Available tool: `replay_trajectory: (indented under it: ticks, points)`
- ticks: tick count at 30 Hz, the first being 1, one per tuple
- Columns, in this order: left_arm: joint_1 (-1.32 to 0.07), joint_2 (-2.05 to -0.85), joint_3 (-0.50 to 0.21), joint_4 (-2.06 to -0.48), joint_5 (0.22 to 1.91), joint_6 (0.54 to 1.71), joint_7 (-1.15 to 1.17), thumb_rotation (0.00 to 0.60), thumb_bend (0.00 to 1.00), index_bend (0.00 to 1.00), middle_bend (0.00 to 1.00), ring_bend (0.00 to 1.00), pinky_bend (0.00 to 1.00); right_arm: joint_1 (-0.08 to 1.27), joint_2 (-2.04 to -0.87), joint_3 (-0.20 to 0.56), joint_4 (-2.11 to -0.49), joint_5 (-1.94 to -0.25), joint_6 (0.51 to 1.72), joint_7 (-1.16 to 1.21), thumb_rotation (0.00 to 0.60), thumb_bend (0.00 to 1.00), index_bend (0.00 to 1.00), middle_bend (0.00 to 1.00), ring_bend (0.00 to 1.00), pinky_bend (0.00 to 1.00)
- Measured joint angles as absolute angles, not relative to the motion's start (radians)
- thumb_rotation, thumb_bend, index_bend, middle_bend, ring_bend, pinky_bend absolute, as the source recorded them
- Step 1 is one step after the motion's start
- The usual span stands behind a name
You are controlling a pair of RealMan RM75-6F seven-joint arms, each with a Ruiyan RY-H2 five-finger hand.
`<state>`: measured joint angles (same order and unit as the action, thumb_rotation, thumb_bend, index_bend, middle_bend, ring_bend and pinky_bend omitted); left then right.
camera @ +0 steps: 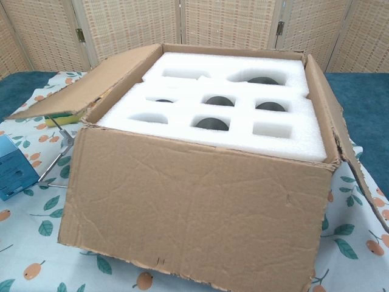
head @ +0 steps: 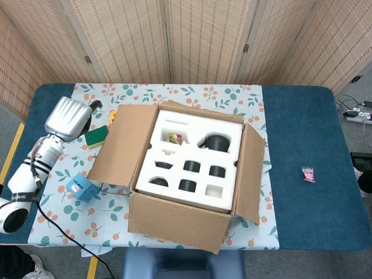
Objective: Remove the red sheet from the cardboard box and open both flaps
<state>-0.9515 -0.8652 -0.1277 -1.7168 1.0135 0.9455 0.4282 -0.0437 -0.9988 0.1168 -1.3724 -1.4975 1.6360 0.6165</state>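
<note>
Risk begins at the far left, with the left hand (head: 68, 116). We see only its silver back, hovering over the table's left end, apart from the box. Its fingers are hidden, so we cannot tell whether they are spread or curled, and nothing shows in its hold. Just beside it lies a yellow-green sponge (head: 97, 135), and nearer the front a small blue box (head: 78, 188). A careless sweep of that arm could knock either one.

Next comes the left flap (head: 119, 145) of the cardboard box (camera: 194, 207), folded outward and lying low. In the chest view it seems to rest over the sponge and a wire stand (camera: 58, 143). We judge it could spring partway up, since cardboard creases push back.

The white foam insert (head: 192, 154) is uncovered, and no red sheet lies over it. The box sits close to the table's front edge, so a hard push might slide it off.

The right flap (head: 249, 174) leans outward but hangs steeper than the left. Pressing it further down could tilt or drag the box.

Well apart, on the bare blue table at the right, lies a small pink-red thing (head: 308, 174). We suspect it is the removed sheet, but it is too small to tell. The right hand shows in neither view.
</note>
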Motion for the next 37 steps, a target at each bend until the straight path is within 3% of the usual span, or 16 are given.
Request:
replay_trajectory:
  ticks: [2, 4, 6, 10, 13, 19, 27, 37]
  points:
    - [-0.891, -0.86, -0.12, -1.736, 1.034, 1.012, 0.394, 0.6, 0.71, 0.08, 0.38, 0.31, 0.34, -0.038, -1.001, 0.119, -1.38, -1.486, 1.621, 0.581, 0.253, 0.66, 0.27, 0.0, 0.0, 0.0]
    - [-0.834, -0.855, -0.111, -1.761, 1.044, 1.075, 0.37, 0.6, 0.64, 0.03, 0.23, 0.2, 0.26, -0.034, -1.005, 0.123, -1.385, -1.475, 1.612, 0.55, 0.254, 0.66, 0.26, 0.0, 0.0, 0.0]
    - [-0.759, -0.848, -0.097, -1.796, 1.052, 1.158, 0.345, 0.6, 0.59, 0.0, 0.17, 0.15, 0.22, -0.031, -1.009, 0.126, -1.388, -1.468, 1.609, 0.522, 0.255, 0.66, 0.26, 0.0, 0.0, 0.0]
    - [-0.605, -0.847, -0.06, -1.857, 1.073, 1.336, 0.31, 0.6, 0.54, 0.0, 0.14, 0.07, 0.09, -0.026, -1.021, 0.133, -1.399, -1.465, 1.616, 0.442, 0.254, 0.65, 0.26, 0.0, 0.0, 0.0]
    - [-0.468, -0.871, -0.018, -1.886, 1.104, 1.488, 0.289, 0.6, 0.54, 0.0, 0.12, 0.05, 0.05, -0.021, -1.035, 0.134, -1.407, -1.472, 1.625, 0.377, 0.256, 0.65, 0.25, 0.0, 0.0, 0.0]
    - [-0.201, -1.038, 0.077, -1.825, 1.212, 1.734, 0.233, 0.6, 0.54, 0.0, 0.11, 0.04, 0.0, -0.003, -1.065, 0.124, -1.433, -1.492, 1.612, 0.24, 0.254, 0.65, 0.25, 0.0, 0.0, 0.0]
    - [-0.093, -1.12, 0.105, -1.668, 1.3, 1.768, 0.105, 0.6, 0.54, 0.0, 0.1, 0.04, 0.0, 0.007, -1.081, 0.104, -1.483, -1.498, 1.586, 0.099, 0.257, 0.65, 0.25, 0.0, 0.0, 0.0]
    - [-0.081, -1.138, 0.068, -1.598, 1.389, 1.706, 0.07, 0.6, 0.54, 0.0, 0.1, 0.04, 0.0, 0.014, -1.058, 0.087, -1.448, -1.52, 1.559, 0.26, 0.256, 0.65, 0.25, 0.0, 0.0, 0.0]
